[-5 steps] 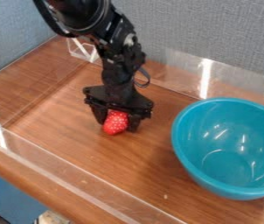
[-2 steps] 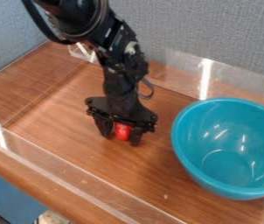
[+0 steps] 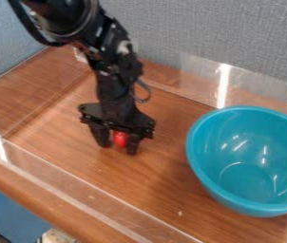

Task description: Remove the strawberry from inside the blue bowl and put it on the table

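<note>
The strawberry (image 3: pixel 121 139) is a small red berry low on the table (image 3: pixel 45 104), left of the blue bowl (image 3: pixel 248 159). My gripper (image 3: pixel 117 140) points down over it, black fingers (image 3: pixel 99 135) standing on either side of the berry and spread wider than it, so the gripper is open. Only part of the berry shows between them. The teal-blue bowl stands at the right with nothing inside.
Low clear acrylic walls (image 3: pixel 57 190) edge the wooden table at the front, left and back. The dark arm (image 3: pixel 102 52) reaches in from the upper left. A blue-grey wall rises behind the table.
The gripper has shifted left across the table and sits lower. The strawberry is still between the fingers and shows less than before. The bowl has not moved.
</note>
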Controlling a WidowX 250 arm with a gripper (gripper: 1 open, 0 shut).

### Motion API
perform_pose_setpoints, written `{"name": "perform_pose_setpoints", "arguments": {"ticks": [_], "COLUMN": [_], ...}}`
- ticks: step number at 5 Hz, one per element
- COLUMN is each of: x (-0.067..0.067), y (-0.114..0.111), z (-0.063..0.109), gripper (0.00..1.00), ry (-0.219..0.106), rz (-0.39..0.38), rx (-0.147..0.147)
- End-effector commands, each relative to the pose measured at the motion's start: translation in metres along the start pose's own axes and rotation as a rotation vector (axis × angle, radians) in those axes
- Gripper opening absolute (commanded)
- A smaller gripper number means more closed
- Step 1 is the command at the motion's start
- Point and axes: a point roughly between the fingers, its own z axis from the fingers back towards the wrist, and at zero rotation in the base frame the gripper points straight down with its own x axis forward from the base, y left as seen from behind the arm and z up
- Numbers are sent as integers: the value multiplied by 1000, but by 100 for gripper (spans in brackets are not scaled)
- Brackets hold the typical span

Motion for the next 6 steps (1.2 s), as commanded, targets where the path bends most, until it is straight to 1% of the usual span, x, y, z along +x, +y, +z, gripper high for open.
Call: {"name": "perform_pose_setpoints", "arguments": {"ticks": [1, 2, 3, 4, 5, 6], "x": [12, 14, 23, 33, 42, 43], "y": [-3, -9, -12, -14, -17, -9], "z": [15, 13, 18, 22, 26, 33], "gripper": [100, 0, 0, 100, 100, 100], "ry": [-61, -62, -61, -56, -49, -41], "rz": [3, 3, 20, 39, 57, 172], "rx": [-6, -8, -6, -3, -2, 21]}}
